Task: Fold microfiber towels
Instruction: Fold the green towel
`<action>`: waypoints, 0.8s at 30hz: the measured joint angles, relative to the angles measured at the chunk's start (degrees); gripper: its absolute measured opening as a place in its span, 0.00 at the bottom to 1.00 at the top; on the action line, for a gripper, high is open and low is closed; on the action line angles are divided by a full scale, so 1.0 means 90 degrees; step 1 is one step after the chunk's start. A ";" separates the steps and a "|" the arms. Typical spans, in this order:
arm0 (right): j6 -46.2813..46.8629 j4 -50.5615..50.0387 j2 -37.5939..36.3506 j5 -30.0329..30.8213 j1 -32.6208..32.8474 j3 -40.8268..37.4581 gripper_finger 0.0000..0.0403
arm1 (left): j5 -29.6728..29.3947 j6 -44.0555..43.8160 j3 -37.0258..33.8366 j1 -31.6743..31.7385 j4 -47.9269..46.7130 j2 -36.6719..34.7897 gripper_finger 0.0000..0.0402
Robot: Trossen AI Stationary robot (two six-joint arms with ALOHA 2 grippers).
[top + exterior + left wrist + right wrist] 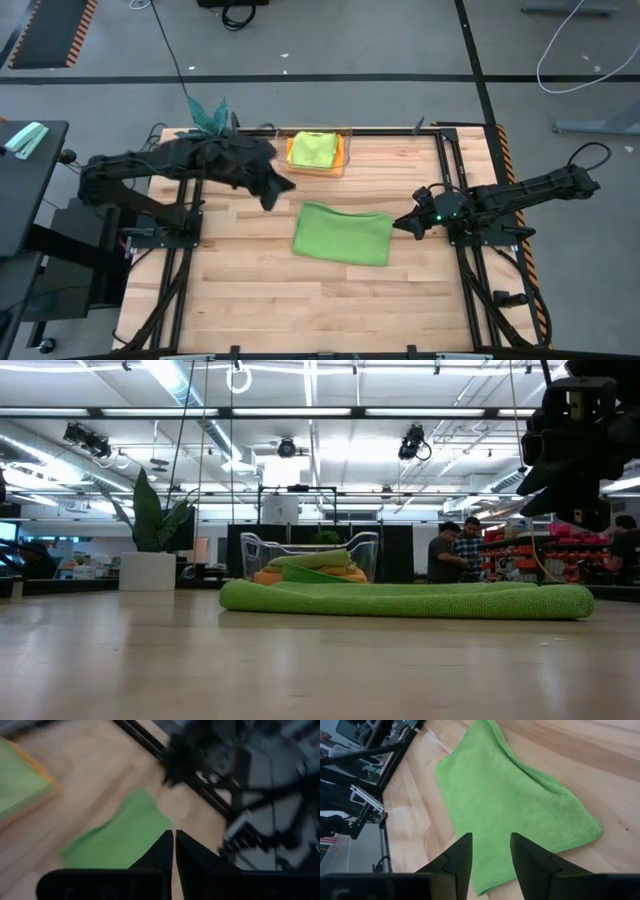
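The green towel (342, 233) lies folded once on the wooden surface (260, 300), between the two arms and just in front of a clear bin (347, 150) that holds a lime green towel (312, 148) on an orange one (291, 152). The right claw (411, 223) sits just beside the towel's right edge with its fingers parted and nothing between them. The left claw (272, 193) hangs near the towel's upper left corner, pinched almost shut and empty.

The step in hand looks like the next fold of the green towel. To do it well, the right claw should come down onto the near edge, pinch both layers together, lift only enough to clear the cloth and carry the edge straight across so the sides line up. The left claw could open and take the matching corner, which would keep the fold square.

The right wrist view shows the fold line and a loose upper layer that the high view flattens out. The low view shows how thick the towel lies, and an orange layer (300, 572) in the bin. It also shows a potted plant (150, 540) and people (455, 550) far behind.
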 joint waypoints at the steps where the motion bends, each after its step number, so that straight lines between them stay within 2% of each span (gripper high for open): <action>1: 0.0018 -0.0016 -0.0001 -0.0001 -0.0002 0.0000 0.35 | -0.0154 -0.0123 0.0005 0.0051 -0.0124 -0.0136 0.06; 4: 0.0028 0.0004 0.0040 -0.0025 0.0000 0.0002 0.35 | -0.0739 -0.0529 0.0010 0.0169 -0.0984 -0.0515 0.07; 8: 0.0021 -0.0025 0.0069 -0.0025 -0.0002 0.0002 0.35 | -0.1427 -0.0820 0.0007 0.0180 -0.1527 -0.0831 0.08; 15: -0.0130 -0.0023 0.0115 -0.0025 -0.0007 0.0000 0.35 | -0.1613 -0.0878 -0.0080 0.0252 -0.1900 -0.0918 0.08; 18: -0.0111 -0.0019 0.0115 -0.0023 -0.0007 0.0000 0.35 | -0.1558 -0.1105 -0.0895 0.0253 -0.1346 -0.1175 0.07; 24: 0.0177 0.0001 0.0115 -0.0057 -0.0007 0.0000 0.35 | -0.0551 -0.1734 -0.3641 0.0347 0.1764 -0.2264 0.06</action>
